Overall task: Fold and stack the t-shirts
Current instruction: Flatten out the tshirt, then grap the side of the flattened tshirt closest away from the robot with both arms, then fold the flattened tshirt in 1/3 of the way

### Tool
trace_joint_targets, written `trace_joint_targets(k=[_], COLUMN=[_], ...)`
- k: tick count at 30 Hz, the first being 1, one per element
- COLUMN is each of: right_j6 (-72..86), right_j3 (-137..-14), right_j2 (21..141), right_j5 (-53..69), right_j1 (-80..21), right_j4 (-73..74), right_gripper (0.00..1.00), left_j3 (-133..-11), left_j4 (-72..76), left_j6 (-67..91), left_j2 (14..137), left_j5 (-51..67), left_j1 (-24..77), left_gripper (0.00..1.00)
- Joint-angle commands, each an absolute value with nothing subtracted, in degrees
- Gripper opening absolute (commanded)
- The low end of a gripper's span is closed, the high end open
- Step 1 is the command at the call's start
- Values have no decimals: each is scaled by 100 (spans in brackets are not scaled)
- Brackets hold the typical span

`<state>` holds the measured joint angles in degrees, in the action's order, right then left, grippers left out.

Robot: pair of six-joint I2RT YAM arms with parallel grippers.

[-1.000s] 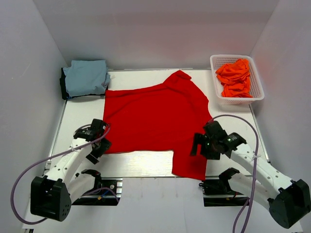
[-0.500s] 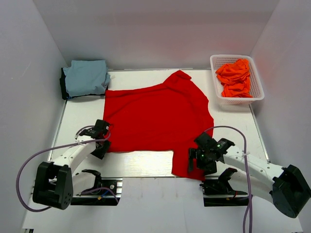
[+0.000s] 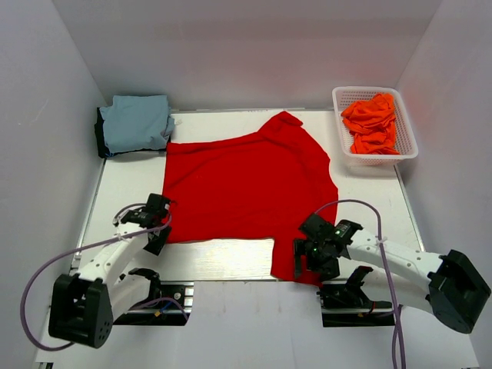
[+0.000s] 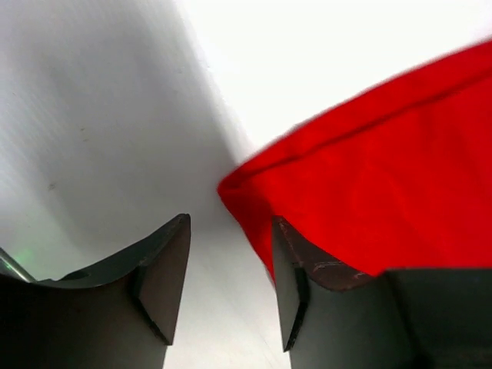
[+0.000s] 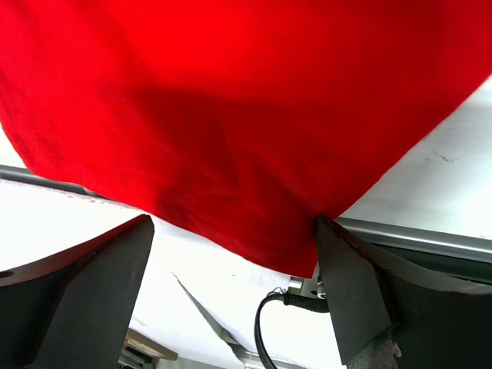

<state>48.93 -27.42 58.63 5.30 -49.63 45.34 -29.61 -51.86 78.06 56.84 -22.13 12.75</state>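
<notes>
**A:** Red cloth at the near edge! The right tool (image 3: 307,257) has dropped low over the flap of the red t-shirt (image 3: 246,181) that reaches the bench (image 3: 131,184) rim. Its fingers are spread wide either side, with nothing pinched yet.

**B:** And the left tool (image 4: 231,231)?

**A:** It's narrowed at the shirt's near-left corner, but bare bench shows between the fingers. Cloth lies against one finger only, so no grip there.

**B:** Lined up for the first fold, then?

**A:** I'd judge so. The shirt lies flat mid-bench, unfolded. Further back, the light blue t-shirt (image 3: 137,123) sits folded far left, and the orange t-shirts (image 3: 372,121) wait in the white basket (image 3: 407,152) far right.
</notes>
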Motion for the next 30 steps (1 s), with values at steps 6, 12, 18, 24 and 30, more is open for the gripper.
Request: trace_joint_targets(k=[6, 12, 18, 24, 30], right_j6=[5115, 5352, 5352, 4773, 4096], right_j3=[-2936, -2874, -3329, -4367, -5359], right_j2=[6407, 6785, 6698, 6635, 7198], right_j5=[176, 88, -640, -1045, -1590], right_j1=[-5273, -5326, -5291, -5063, -4248], right_j4=[4263, 3868, 4146, 4254, 4490], right_gripper=[85, 53, 0, 0, 0], left_j3=[-2786, -2733, -2978, -3409, -4051], left_j4=[-4527, -4263, -4183, -4307, -4368], left_j6=[7972, 7841, 7401, 7128, 6909], left_j2=[6582, 6873, 6645, 6170, 6415], left_j5=[-2409, -2276, -2224, -2153, -2250], left_j1=[1248, 1248, 1248, 1248, 1248], left_gripper=[27, 0, 0, 0, 0])
